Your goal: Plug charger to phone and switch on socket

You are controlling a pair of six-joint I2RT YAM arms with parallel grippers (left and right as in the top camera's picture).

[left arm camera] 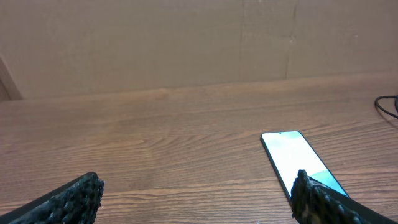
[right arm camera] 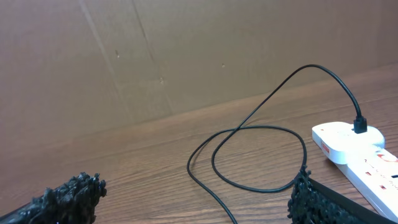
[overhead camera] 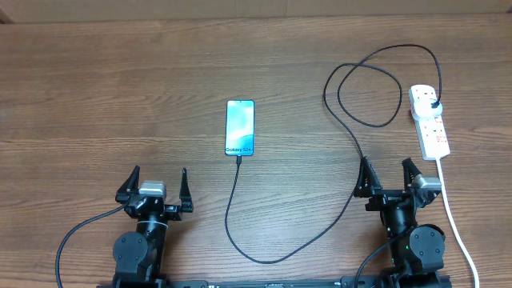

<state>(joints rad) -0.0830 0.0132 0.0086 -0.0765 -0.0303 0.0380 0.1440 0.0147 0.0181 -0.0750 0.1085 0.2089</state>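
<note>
The phone point(overhead camera: 240, 128) is seen lying flat on the wooden table point(overhead camera: 96, 96), a little left of the middle of the overhead frame. Its screen is lit light blue and the "Galaxy S24" text sits at its lower end. The charger cable point(overhead camera: 268, 261) is met at that lower end, tip touching the phone's edge; whether it is fully seated cannot be told. From there the cable is led down toward the bottom of the frame, swept up to the right, and laid in a loose loop in the upper right. Its black plug point(overhead camera: 433, 105) is set in a white charger block on the white power strip point(overhead camera: 434, 138) at the right edge. A thick white cord point(overhead camera: 456, 228) is trailed from the strip's lower end toward the lower right corner. Small red marks are seen on the strip, but the switch position cannot be read.

The left gripper point(overhead camera: 158, 178) is held at the lower left, well apart from the phone, its jaws spread wide and nothing held. The right gripper point(overhead camera: 386, 170) is placed at the lower right, jaws likewise wide and empty. The cable passes just beside its left finger, and the strip lies up and to the right.
</note>
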